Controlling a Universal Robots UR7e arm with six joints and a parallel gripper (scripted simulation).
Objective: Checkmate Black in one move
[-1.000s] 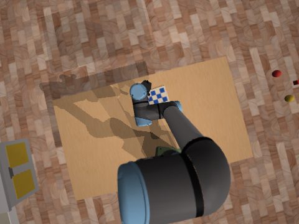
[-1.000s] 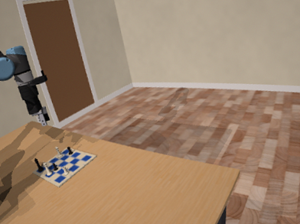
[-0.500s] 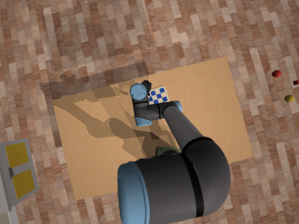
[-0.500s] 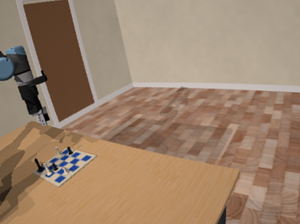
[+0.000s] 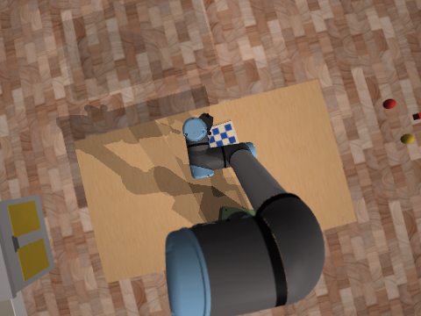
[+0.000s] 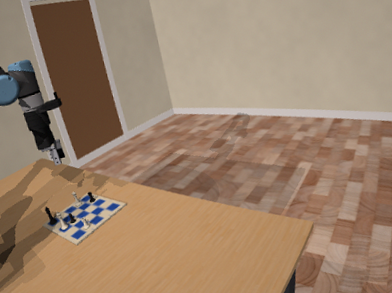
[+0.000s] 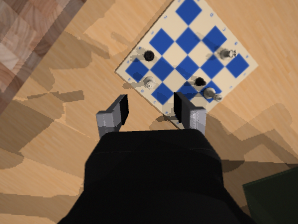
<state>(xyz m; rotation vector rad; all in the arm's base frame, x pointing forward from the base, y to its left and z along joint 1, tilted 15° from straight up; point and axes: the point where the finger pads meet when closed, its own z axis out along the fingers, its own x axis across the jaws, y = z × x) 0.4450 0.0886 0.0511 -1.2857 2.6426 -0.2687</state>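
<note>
A small blue-and-cream chessboard (image 7: 187,55) lies on the wooden table; it also shows in the exterior view (image 6: 86,215) and, partly hidden by the arm, in the top view (image 5: 224,134). In the wrist view two black pieces (image 7: 148,54) (image 7: 199,81) and three white pieces (image 7: 148,83) (image 7: 210,93) (image 7: 226,53) stand on it, all upright. My gripper (image 7: 150,102) is open and empty, high above the table just off the board's near edge. In the exterior view the gripper (image 6: 56,155) hangs well above and behind the board.
The table's far edge and the parquet floor show at the wrist view's upper left. A dark object (image 7: 272,197) lies at the lower right. A grey cabinet with yellow panels (image 5: 24,246) stands left of the table. Small coloured items (image 5: 389,104) lie on the floor at right.
</note>
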